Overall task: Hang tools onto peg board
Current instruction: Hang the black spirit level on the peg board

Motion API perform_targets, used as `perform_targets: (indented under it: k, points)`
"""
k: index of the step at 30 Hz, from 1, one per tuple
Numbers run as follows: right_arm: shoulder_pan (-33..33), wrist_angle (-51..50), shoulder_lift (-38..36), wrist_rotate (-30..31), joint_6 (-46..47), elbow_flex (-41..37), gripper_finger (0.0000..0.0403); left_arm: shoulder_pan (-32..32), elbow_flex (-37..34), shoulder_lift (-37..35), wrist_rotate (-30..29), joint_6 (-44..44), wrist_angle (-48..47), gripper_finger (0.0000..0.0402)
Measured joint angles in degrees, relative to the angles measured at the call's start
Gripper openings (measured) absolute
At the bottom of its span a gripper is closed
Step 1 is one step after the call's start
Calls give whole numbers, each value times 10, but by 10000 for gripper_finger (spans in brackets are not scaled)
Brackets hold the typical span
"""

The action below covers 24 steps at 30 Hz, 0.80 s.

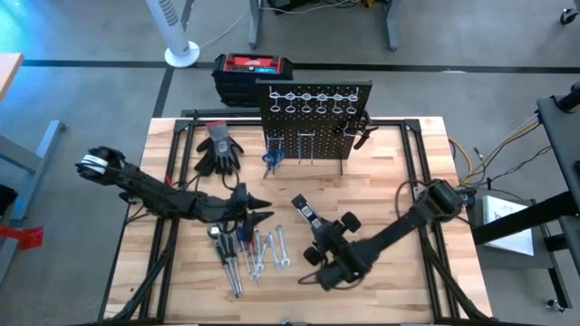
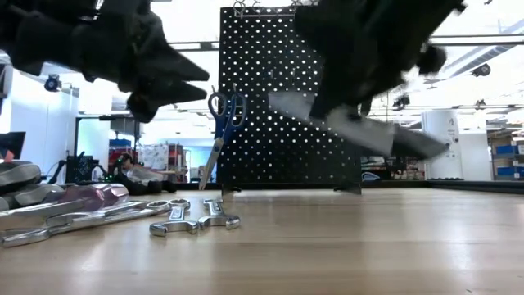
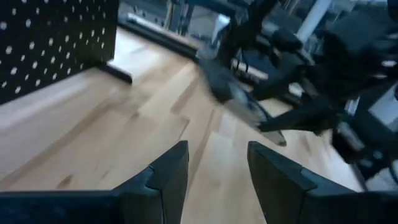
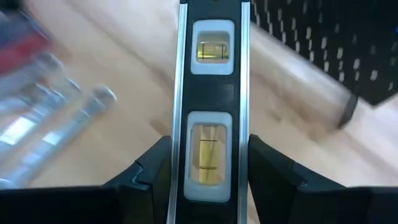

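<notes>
The black peg board (image 1: pixel 313 113) stands upright at the table's far middle. Blue-handled scissors (image 1: pixel 270 159) hang on it, and so do dark pliers (image 1: pixel 362 132) at its right edge. My right gripper (image 1: pixel 319 234) is shut on the black level bar (image 1: pixel 304 211) at the table's middle. In the low view the bar (image 2: pixel 360 127) is in the air in front of the board. My left gripper (image 1: pixel 261 210) is open and empty above the table, left of the bar. Screwdrivers and silver wrenches (image 1: pixel 243 249) lie flat on the table near the front left. My right gripper pinches the level bar's two long edges (image 4: pixel 180 158) between its two fingers, near the middle of the bar. The bar runs straight ahead of the fingers, with its vial face toward the wrist camera. The fingers come from the table's near right. The bar is lifted clear and tilted.
Grey-black gloves (image 1: pixel 217 149) lie left of the peg board. A red-topped black box (image 1: pixel 252 68) stands behind the board, off the table. Wrenches (image 2: pixel 192 220) lie on the wood in the low view. Bare wood shows at the table's right half (image 1: pixel 399 163).
</notes>
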Motion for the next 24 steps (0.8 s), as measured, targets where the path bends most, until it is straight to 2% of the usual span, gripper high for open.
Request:
perform_targets:
  k: [4,7,14,18,24]
  points:
    - [18,-7,-4,60,-13,0,150,6,22,51,3,13,56,155]
    - [24,-7,-3,100,-33,0,150,6,53,94,9,24,58,155]
    - [23,-7,-2,138,-54,0,150,6,139,167,24,40,58,161]
    - [24,-6,-2,141,-55,0,150,6,178,185,27,49,40,188]
    - [25,-4,-2,155,-55,0,150,9,214,188,26,65,3,249]
